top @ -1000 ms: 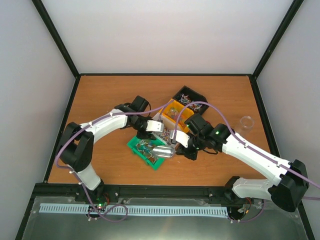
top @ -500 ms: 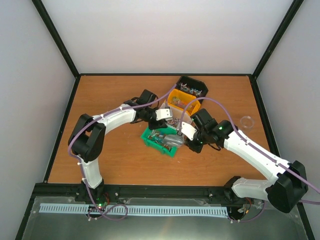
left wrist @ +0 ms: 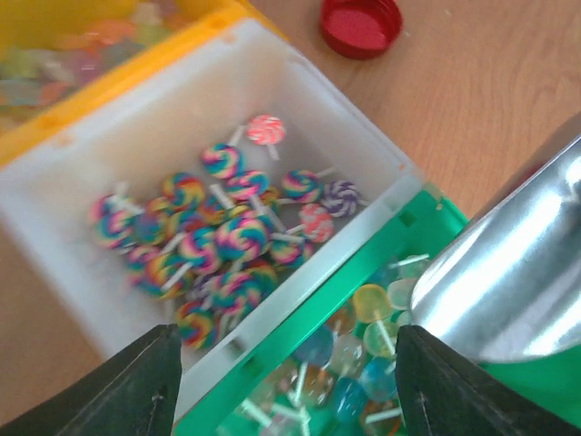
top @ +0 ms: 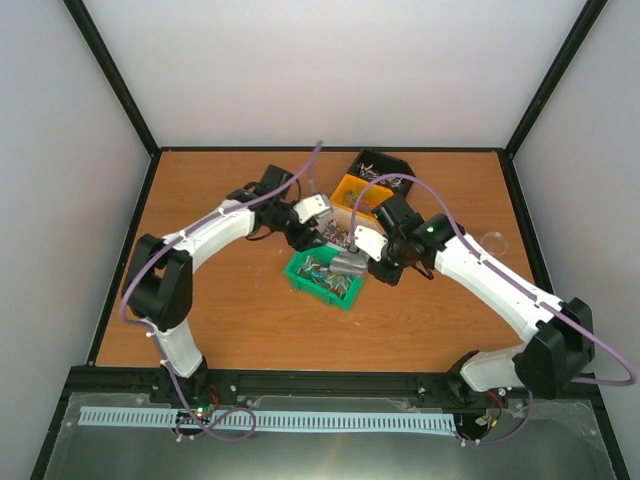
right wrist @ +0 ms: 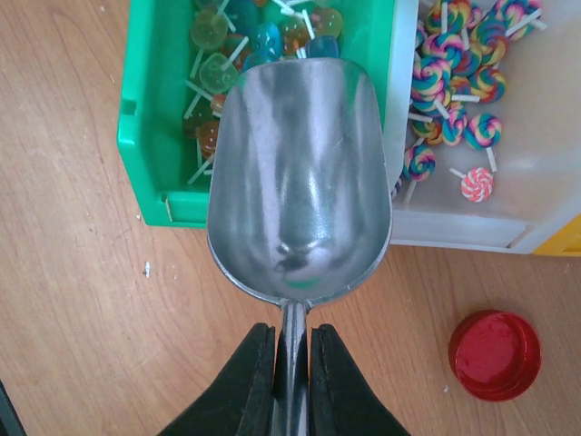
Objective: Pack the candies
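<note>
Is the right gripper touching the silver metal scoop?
Touching. The right wrist view shows the right gripper clamped on the silver metal scoop handle, no gap.

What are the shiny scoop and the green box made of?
The scoop looks like polished metal: silvery, with blurry reflections in its curved bowl. The green box looks like moulded plastic: one even bright colour, smooth and slightly glossy walls. Neither can be told for certain from looks alone.
</note>
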Motion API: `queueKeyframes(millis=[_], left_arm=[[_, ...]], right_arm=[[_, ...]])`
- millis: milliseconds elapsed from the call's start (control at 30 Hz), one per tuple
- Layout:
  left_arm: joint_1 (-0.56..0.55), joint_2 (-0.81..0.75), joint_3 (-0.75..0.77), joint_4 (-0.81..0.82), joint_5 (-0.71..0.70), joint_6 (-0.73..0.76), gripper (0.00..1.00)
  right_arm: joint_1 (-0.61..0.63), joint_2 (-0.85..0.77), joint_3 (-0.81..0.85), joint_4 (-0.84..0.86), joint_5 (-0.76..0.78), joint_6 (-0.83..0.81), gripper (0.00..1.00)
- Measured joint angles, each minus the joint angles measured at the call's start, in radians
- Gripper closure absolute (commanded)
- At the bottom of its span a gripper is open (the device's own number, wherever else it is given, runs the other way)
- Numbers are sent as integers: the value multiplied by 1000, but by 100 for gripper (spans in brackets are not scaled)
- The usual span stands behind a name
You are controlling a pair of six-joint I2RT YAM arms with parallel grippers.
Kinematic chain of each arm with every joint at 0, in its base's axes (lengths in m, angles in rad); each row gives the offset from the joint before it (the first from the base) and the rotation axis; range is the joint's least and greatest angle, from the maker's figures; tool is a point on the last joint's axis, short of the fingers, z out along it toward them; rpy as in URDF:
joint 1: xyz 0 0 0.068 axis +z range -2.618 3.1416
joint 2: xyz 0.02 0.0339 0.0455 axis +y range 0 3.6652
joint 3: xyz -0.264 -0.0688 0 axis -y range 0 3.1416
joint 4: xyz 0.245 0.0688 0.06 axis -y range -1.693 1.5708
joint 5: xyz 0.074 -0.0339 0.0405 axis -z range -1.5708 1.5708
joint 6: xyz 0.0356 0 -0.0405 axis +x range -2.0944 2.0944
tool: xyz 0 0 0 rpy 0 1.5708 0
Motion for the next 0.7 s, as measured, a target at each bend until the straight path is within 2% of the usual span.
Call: queueKeyframes(millis=[133, 233, 400, 700], left_arm=[[71, -73, -14, -2, -6, -53, 33], [104, -124, -71, 9, -19, -77, 41], [100, -140, -164, -2, -57, -103, 53], [99, -166, -277, -16, -62, -97, 65]], right_arm=[[0, 69, 60, -78, 18, -31, 97], [0, 106, 100, -150, 21, -52, 97], [0, 184, 231, -243, 14, -64, 97], [7, 328, 350, -372, 18, -65, 97]])
